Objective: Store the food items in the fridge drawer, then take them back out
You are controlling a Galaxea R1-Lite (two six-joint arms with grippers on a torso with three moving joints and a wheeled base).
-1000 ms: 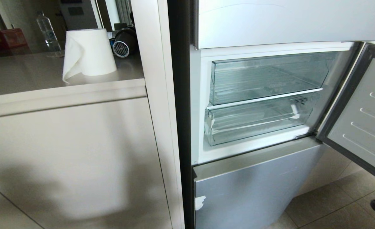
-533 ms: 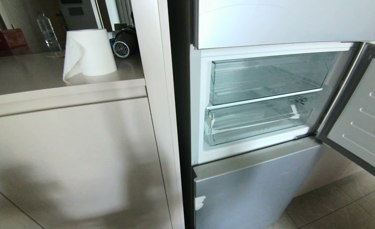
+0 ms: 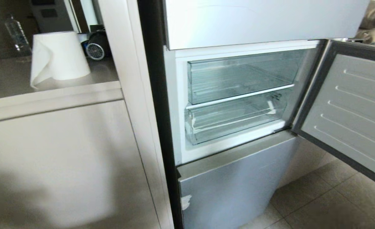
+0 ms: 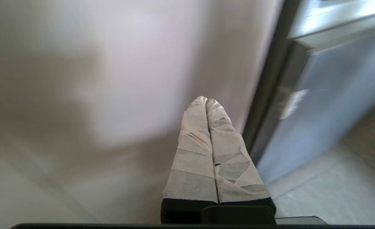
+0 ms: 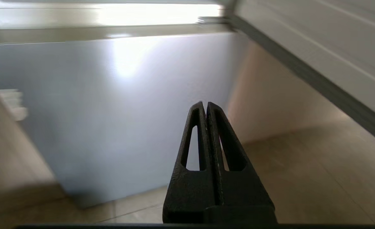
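The fridge's middle compartment stands open in the head view, holding two clear drawers, both pushed in. The lower one, the fridge drawer [image 3: 232,119], has white tape scraps at its front corners and looks empty. The upper clear drawer [image 3: 238,76] is empty too. The food items are out of view. Neither arm shows in the head view. My left gripper [image 4: 205,99], wrapped in pale tape, is shut and empty, low in front of the beige cabinet. My right gripper [image 5: 204,103], black, is shut and empty, low before the grey lower fridge door [image 5: 111,105].
The open fridge door [image 3: 349,108] swings out at the right over the tiled floor [image 3: 327,203]. A beige counter [image 3: 47,92] at the left carries a white paper roll [image 3: 58,57], a water bottle [image 3: 15,31] and a dark appliance [image 3: 96,44].
The whole head picture has shifted left, so the camera has moved. A dark shape at the lower right corner one second ago is gone from view. The drawers stay as they were.
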